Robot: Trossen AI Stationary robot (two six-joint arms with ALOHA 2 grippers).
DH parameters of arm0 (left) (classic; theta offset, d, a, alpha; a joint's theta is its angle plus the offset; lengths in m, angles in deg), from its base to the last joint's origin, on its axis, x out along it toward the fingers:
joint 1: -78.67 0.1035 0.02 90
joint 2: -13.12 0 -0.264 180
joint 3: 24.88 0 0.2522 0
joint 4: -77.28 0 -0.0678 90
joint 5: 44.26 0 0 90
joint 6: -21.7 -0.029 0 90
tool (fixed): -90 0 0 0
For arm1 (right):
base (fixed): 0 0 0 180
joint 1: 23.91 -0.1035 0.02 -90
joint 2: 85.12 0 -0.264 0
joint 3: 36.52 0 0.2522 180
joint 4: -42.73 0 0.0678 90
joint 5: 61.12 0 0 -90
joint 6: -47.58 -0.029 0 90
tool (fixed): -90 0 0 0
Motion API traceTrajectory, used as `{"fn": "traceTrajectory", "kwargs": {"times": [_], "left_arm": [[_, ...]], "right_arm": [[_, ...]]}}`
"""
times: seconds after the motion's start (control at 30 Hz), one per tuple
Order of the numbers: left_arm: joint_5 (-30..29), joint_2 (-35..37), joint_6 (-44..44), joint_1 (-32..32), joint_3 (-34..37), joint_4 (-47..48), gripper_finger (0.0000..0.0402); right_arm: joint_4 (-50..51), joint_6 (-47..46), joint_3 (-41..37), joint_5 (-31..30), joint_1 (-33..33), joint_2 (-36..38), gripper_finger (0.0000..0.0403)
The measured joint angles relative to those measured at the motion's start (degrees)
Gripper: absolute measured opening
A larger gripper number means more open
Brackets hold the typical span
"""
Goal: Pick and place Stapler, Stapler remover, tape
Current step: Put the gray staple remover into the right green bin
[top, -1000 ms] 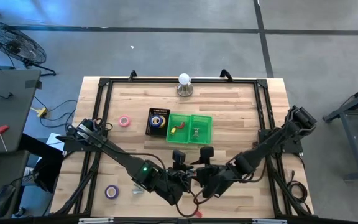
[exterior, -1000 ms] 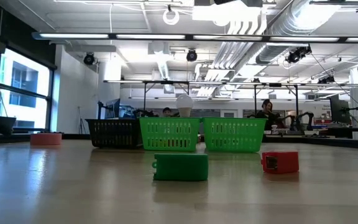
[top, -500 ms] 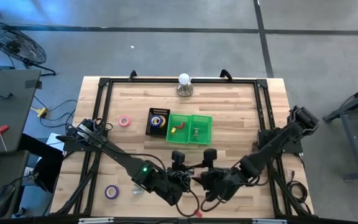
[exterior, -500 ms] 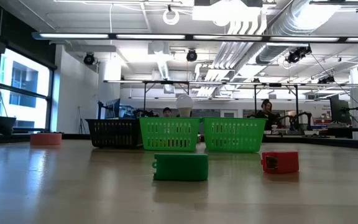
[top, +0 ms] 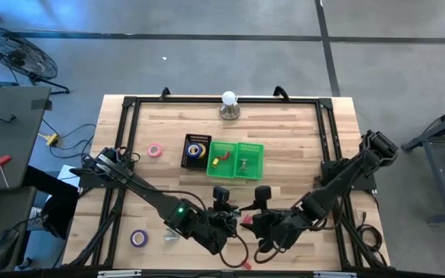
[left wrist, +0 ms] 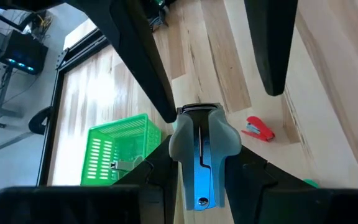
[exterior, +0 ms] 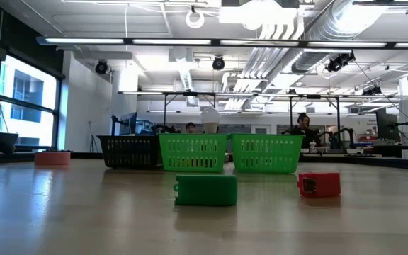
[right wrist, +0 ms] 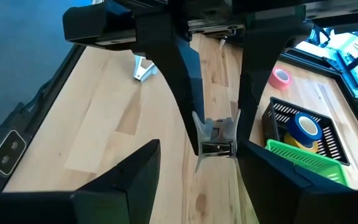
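A: Count at the near edge?

B: 1 red stapler (top: 246,265) lies right at the front edge. Just behind it the 2 grippers meet nose to nose. The left gripper (top: 227,221) pinches 1 grey staple remover (left wrist: 201,152) between its fingertips. The right gripper (top: 253,222) faces it with its fingers (left wrist: 271,50) spread wide, 1 on each side of the remover, apart from it.

A: Other removers?

B: 2 more. 1 lies on the table (top: 168,238) near the front left. 1 sits in a green basket (left wrist: 114,165).

A: Tape?

B: 3 rolls counted for sure. 1 purple roll (top: 138,238) lies just beside the loose remover. 1 pink roll (top: 154,150) lies at mid-left, well apart from it. 1 blue roll (right wrist: 306,127) sits in the black basket (top: 186,158). Yellow shows there too, but whether as a 4th roll I cannot tell.

A: Baskets?

B: 3 in a row at mid-table: 1 black and 2 green baskets (top: 252,171), touching.

A: Free room?

B: Bare boards (top: 300,139) to the right of the baskets. A bare strip also lies beyond them, up to 1 bulb on a stand (top: 229,104) at the far edge. A black rail (top: 327,139) frames the sides.
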Motion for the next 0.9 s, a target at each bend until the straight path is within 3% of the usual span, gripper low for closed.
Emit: {"fn": "traceTrajectory", "kwargs": {"times": [0.53, 0.63, 0.83, 0.9], "left_arm": [[-0.13, 0.0, 0.05, 0.0, 0.0, -0.04, 0.0092], [-0.02, -0.02, 0.05, 0.0, 0.02, -0.02, 0.0092], [0.25, -0.07, 0.42, 0.0, 0.04, 0.04, 0.0092], [0.42, -0.07, 0.62, 0.0, 0.04, -0.06, 0.0092]], "right_arm": [[-0.18, -0.01, 0.0, 1.82, 2.12, -0.17, 0.0195], [-0.13, 0.0, 0.0, 2.54, 2.51, -0.17, 0.0174], [0.13, 1.29, 0.04, 2.98, 2.75, -0.17, 0.0082], [0.31, 2.17, 0.04, 2.56, 2.71, -0.19, 0.0071]]}}
